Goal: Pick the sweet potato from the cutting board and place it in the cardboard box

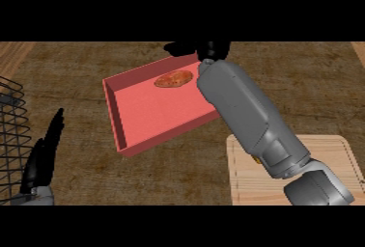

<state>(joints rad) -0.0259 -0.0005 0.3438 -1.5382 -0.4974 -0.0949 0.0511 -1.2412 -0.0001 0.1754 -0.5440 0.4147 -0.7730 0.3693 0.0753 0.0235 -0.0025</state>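
Along the far rim of the red box (pixel 143 111) I saw my right hand (pixel 196 48), partly cut off at the top, so I could not tell whether its fingers were apart or together. My sweet potato (pixel 174 79) lay inside the box near its far corner. My right forearm (pixel 246 116) hid the box's right wall. My left hand (pixel 41 157) rested open, fingers straight, beside a wire basket (pixel 10 125). Below right lay the cutting board (pixel 335 154) on a brown counter (pixel 299 82).
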